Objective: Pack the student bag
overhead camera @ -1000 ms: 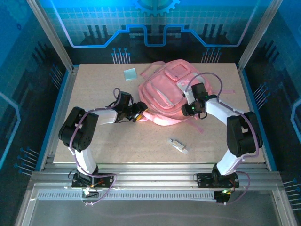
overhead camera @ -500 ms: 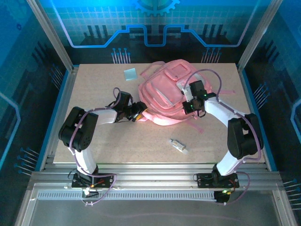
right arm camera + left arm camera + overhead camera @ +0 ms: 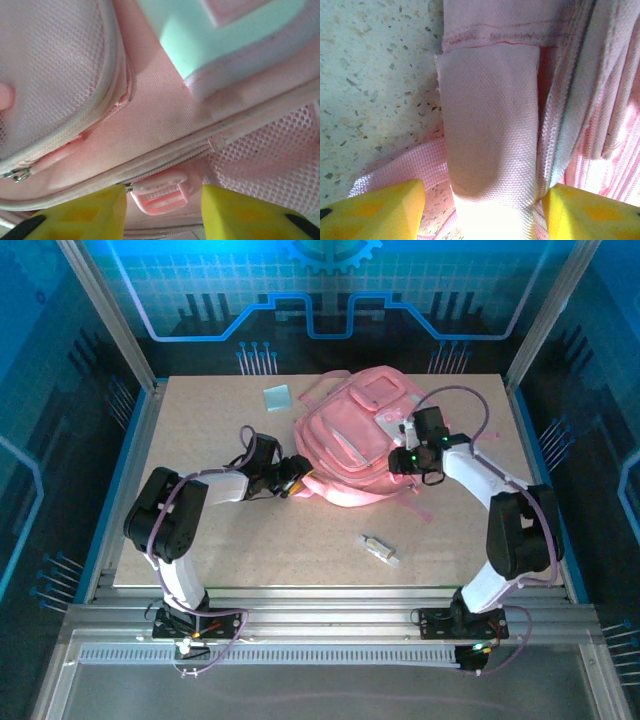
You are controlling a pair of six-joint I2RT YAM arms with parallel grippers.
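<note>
The student bag (image 3: 352, 440) lies flat on the table (image 3: 240, 540), in the upper middle of the overhead picture, its pockets facing up and its pink straps trailing toward the lower edge.

The left gripper (image 3: 483, 212) sits at the bag's lower left corner. In its wrist picture the two yellow fingers stand apart at the bottom corners, with a wide woven strap (image 3: 490, 125) running down between them. The strap meets the right-hand finger, while a sliver of table shows beside the other, so the jaws are parted and not clamped.

The right gripper (image 3: 162, 212) hovers over the bag's right side. Its yellow fingers are spread at the bottom of its wrist picture, a pink zipper pull (image 3: 160, 194) lying in the gap and touching neither. Above it are mesh pockets and the pale patch (image 3: 210, 40).

A pale square (image 3: 277, 397) lies left of the bag's top. A small whitish stick (image 3: 380, 550) lies below the bag, well apart.
</note>
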